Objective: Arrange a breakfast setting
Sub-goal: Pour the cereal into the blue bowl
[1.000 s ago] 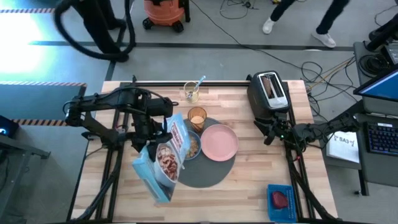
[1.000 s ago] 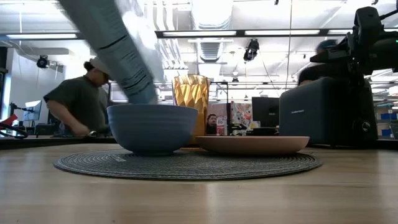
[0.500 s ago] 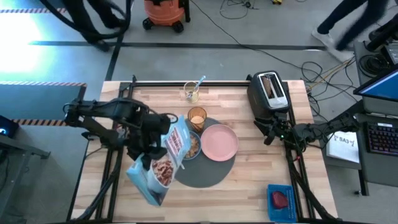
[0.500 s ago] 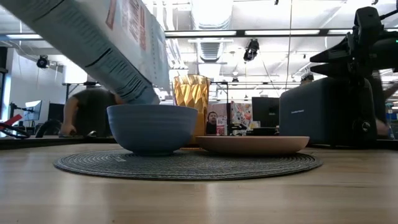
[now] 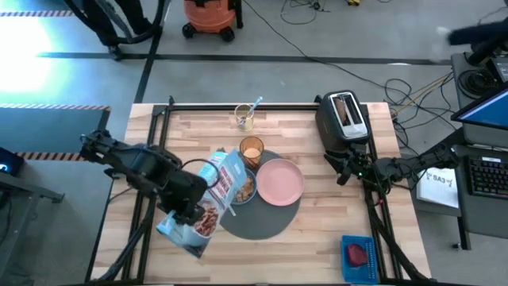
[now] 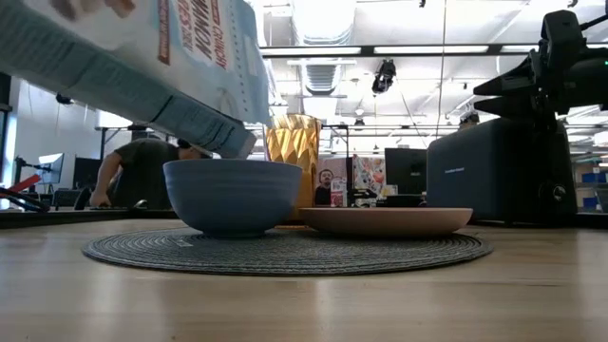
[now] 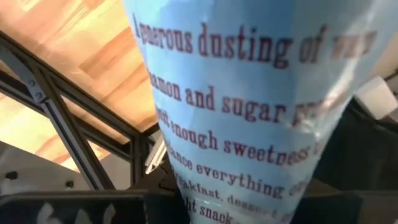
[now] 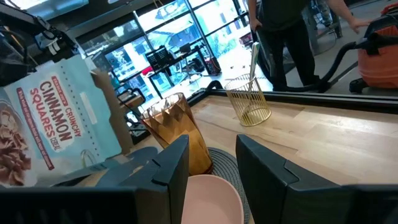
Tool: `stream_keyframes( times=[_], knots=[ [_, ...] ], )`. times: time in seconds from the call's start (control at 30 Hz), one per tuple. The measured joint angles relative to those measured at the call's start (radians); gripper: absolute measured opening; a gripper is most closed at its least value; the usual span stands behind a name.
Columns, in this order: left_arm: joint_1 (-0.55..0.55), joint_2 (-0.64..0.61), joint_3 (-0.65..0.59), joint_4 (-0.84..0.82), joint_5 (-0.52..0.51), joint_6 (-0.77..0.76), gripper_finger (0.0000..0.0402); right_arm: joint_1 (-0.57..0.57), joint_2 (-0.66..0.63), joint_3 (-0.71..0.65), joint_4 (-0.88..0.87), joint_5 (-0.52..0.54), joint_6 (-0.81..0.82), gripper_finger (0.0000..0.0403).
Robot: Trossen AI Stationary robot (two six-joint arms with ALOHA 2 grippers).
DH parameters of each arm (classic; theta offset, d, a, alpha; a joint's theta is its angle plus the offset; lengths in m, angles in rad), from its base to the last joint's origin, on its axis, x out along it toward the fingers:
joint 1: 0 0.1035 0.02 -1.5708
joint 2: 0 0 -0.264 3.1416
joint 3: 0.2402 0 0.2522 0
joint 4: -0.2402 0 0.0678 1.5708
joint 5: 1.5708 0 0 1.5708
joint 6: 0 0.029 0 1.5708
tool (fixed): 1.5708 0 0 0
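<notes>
My left gripper [image 5: 193, 208] is shut on a light-blue cereal box [image 5: 218, 195] that slants over the table. The box's open top [image 6: 233, 142] hangs just above the blue bowl [image 5: 246, 189], which holds cereal. The bowl, a pink plate [image 5: 282, 181] and an amber tumbler [image 5: 252, 149] rest on the round dark-grey mat [image 5: 258, 221]. A light-blue spoon [image 5: 255, 105] stands in a gold wire cup at the far edge. My right gripper [image 5: 343, 168] waits open beside the toaster, nothing between its fingers. My left gripper holds the cereal box by its lower half [image 5: 205, 216], coming from the table's left and slanting down. The gripper's own body hides which faces its fingers are on. The box is lifted clear and tilted, its top end lowest, over the bowl.
A black toaster [image 5: 343, 119] with a brown toast slice [image 5: 343, 107] in its slot stands at the far right. A blue tray [image 5: 347, 242] with a red food piece [image 5: 359, 254] sits at the near right corner. A person works beyond the table.
My left gripper has swung toward the table's near edge and rolled, still shut on the cereal box. The box's bottom end has swung out to the near left and the box has tipped flatter, while its open top has stayed over the bowl.
</notes>
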Motion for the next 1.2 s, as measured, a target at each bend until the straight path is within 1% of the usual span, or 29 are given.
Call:
stream_keyframes(
  times=[0.2,0.5,0.57,0.7,0.8,0.9,1.0,1.07,1.2],
  knots=[
    [-0.104,0.008,0.000,0.008,-0.101,-0.072,0.0103,0.000,0.000,0.000,0.000,0.000,0.000,0.0123],
    [-0.275,0.059,0.000,0.003,-0.367,-0.158,0.0103,0.000,0.000,0.000,0.000,0.000,0.000,0.0123],
    [-0.310,0.068,0.000,0.003,-0.409,-0.186,0.0103,0.000,0.000,0.000,0.000,0.000,0.000,0.0123],
    [-0.377,0.084,0.000,0.001,-0.489,-0.257,0.0103,0.000,0.000,0.000,0.000,0.000,0.000,0.0123],
    [-0.433,0.095,-0.002,0.002,-0.588,-0.326,0.0103,0.000,0.000,0.000,0.000,0.000,0.000,0.0123],
    [-0.489,0.099,-0.028,0.003,-0.697,-0.411,0.0103,0.000,0.000,0.000,0.000,0.000,0.000,0.0123],
    [-0.536,0.101,-0.074,0.002,-0.771,-0.495,0.0103,0.000,0.000,0.000,0.000,0.000,0.000,0.0123],
    [-0.560,0.101,-0.116,0.003,-0.796,-0.546,0.0103,0.000,0.000,0.000,0.000,0.000,0.000,0.0123],
    [-0.591,0.101,-0.203,0.002,-0.802,-0.623,0.0103,0.000,0.000,0.000,0.000,0.000,0.000,0.0123]
  ],
)
